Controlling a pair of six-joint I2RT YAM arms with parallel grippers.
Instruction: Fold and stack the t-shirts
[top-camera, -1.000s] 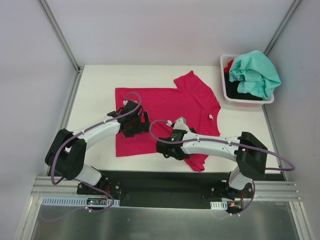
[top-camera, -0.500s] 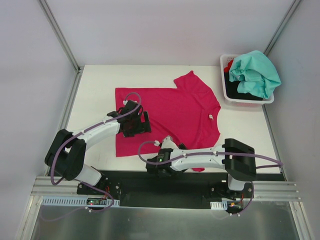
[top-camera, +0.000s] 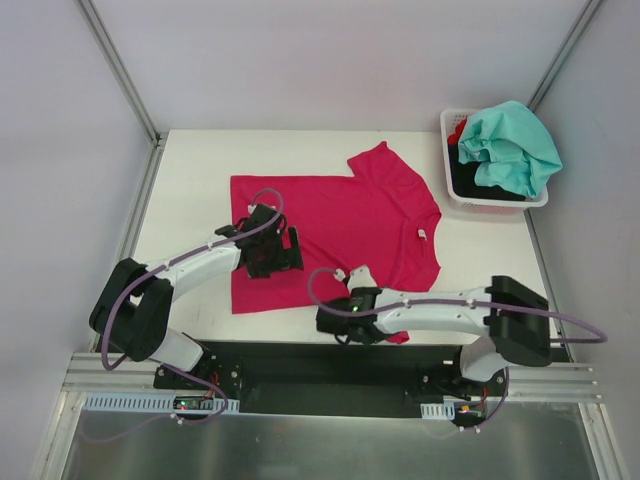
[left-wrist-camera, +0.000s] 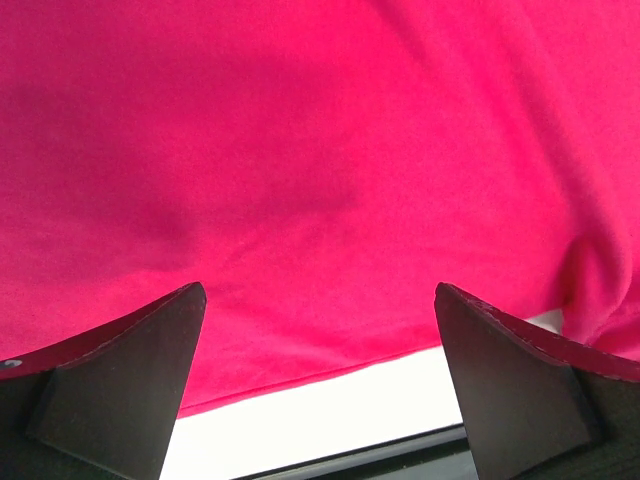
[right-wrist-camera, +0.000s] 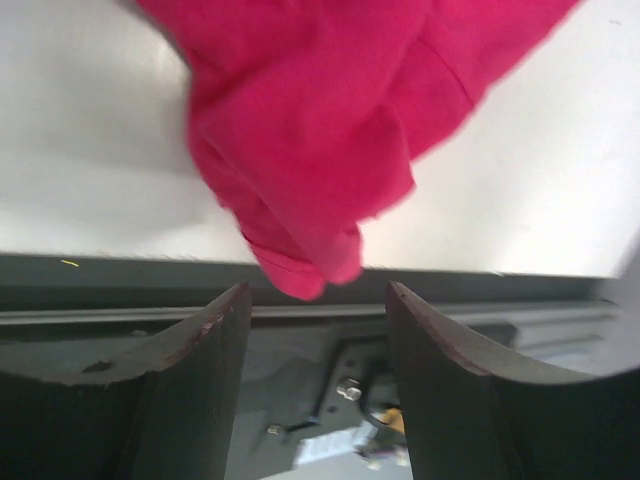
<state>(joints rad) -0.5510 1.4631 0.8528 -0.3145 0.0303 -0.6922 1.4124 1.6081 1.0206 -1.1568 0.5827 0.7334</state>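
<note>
right claw (right-wrist-camera: 318, 297) is held parted, nothing clamped, at the bunched near sleeve (right-wrist-camera: 320, 150) | left claw (left-wrist-camera: 320, 300) is spread wide over the near hem (left-wrist-camera: 300, 365) | magenta t-shirt (top-camera: 340, 215) is laid on surface (top-camera: 190, 170) centre | judged light, limp; corners are best pinched

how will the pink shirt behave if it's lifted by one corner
Probably floppy: the pink shirt lies flat on the table, and its near sleeve bunches in soft folds. It would likely drape and sag rather than hold shape. Pushed, it would likely wrinkle rather than slide whole.
</note>
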